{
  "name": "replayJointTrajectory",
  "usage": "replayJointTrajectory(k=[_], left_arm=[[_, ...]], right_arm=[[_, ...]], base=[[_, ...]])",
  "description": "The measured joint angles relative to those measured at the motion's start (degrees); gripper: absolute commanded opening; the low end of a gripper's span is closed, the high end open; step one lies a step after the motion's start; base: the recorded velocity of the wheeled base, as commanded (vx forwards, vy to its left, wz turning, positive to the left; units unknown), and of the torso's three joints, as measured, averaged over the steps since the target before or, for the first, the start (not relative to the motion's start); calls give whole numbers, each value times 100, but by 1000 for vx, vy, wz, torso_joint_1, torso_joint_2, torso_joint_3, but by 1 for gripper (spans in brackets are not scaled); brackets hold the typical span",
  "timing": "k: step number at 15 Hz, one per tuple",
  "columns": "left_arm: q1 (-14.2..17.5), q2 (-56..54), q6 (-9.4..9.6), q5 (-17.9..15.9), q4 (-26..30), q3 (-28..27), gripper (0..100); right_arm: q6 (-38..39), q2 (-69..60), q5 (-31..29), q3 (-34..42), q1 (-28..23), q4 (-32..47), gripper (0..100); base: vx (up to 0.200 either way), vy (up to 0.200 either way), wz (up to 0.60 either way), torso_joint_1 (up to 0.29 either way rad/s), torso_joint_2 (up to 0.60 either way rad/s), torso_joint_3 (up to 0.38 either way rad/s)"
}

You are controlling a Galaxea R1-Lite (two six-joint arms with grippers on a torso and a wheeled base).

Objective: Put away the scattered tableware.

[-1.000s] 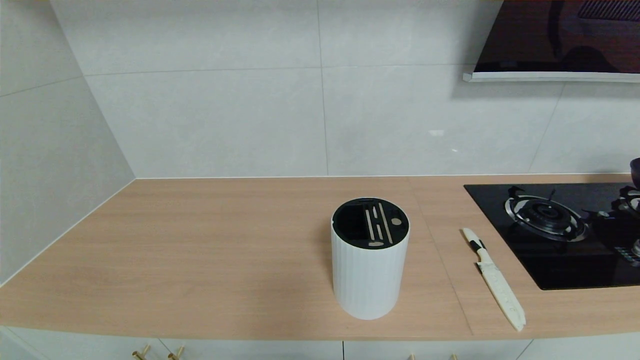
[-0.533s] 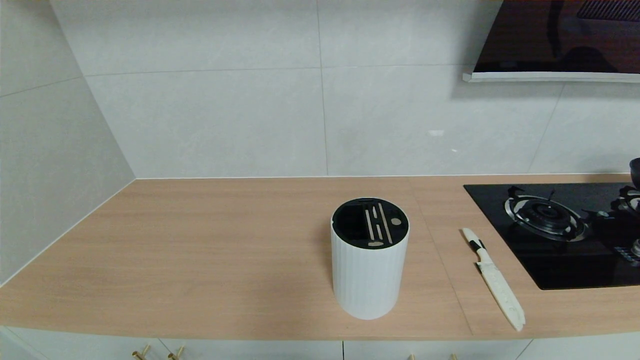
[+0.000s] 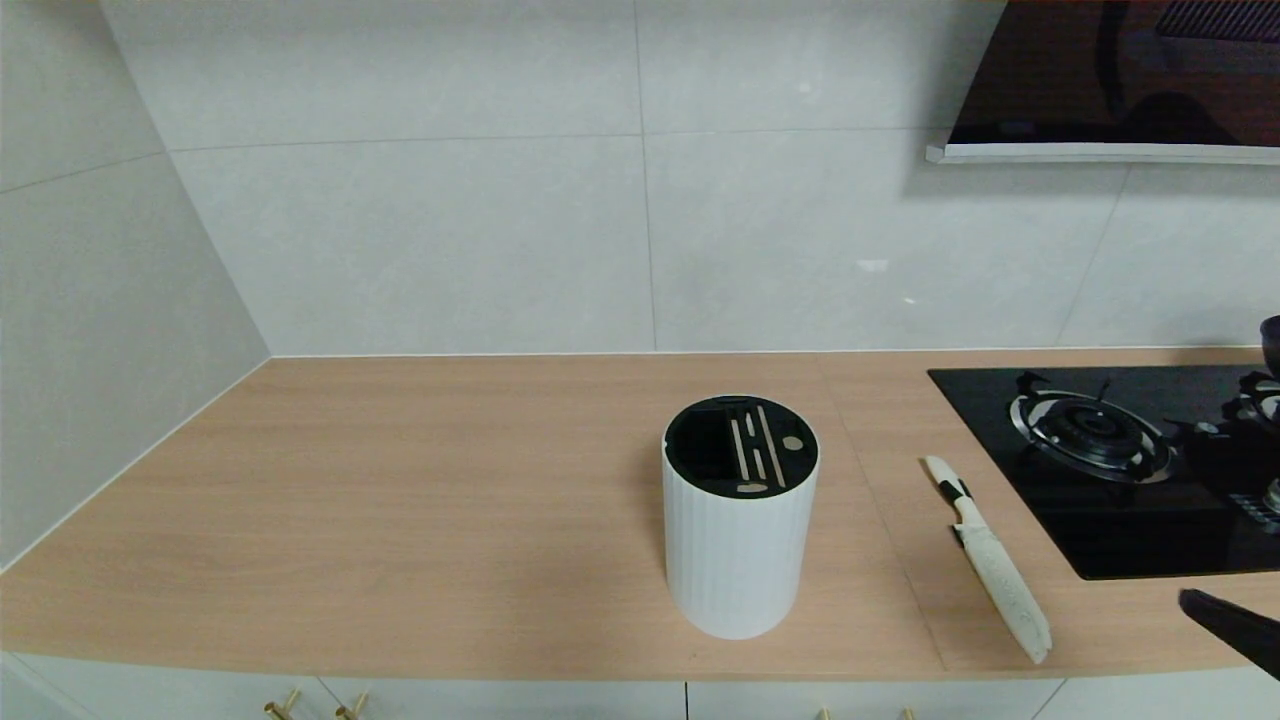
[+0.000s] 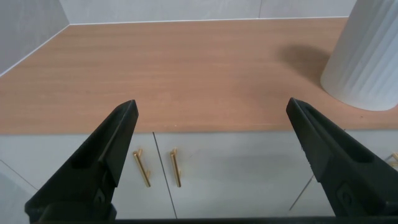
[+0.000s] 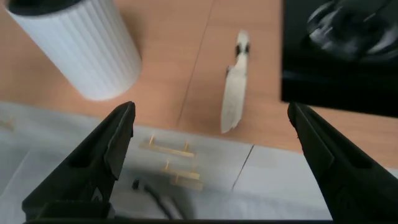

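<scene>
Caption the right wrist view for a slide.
Open right claw over the counter edge; knife lies between holder and stove.

The left gripper point(image 4: 211, 158) is spread wide, its two dark fingers point(image 4: 102, 165) splayed outward from the wrist and aimed forward. The right gripper point(image 5: 211, 158) is equally wide apart and tilted partly downward. The right arm point(image 3: 1235, 622) shows a dark pointed end.

the knife block point(image 3: 740, 520) stands on the desk point(image 3: 450, 500), near its front edge. to its right, well apart, the knife point(image 3: 987, 560) lies flat, running back to front, just left of the hob point(image 3: 1110, 470). the hood point(image 3: 1110, 80) hangs on the wall above the hob. the right tool point(image 5: 210, 112) hangs at the desk's front edge, right of the knife.
</scene>
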Motion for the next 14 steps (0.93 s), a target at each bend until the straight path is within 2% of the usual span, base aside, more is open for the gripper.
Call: replayJointTrajectory(k=[5,10,14], left_arm=[[0,0,0,0,0,0,100],[0,0,-2,-2,-2,0,100],[0,0,-4,-2,0,0,100]], right_arm=[[-23,2889,-438,-243,129,-2036,100],[-52,5287,-818,-532,149,-3704,100],[-61,6498,-930,-689,134,-4398,100]], base=[[0,0,0,0,0,0],[0,0,0,0,0,0],[0,0,0,0,0,0]])
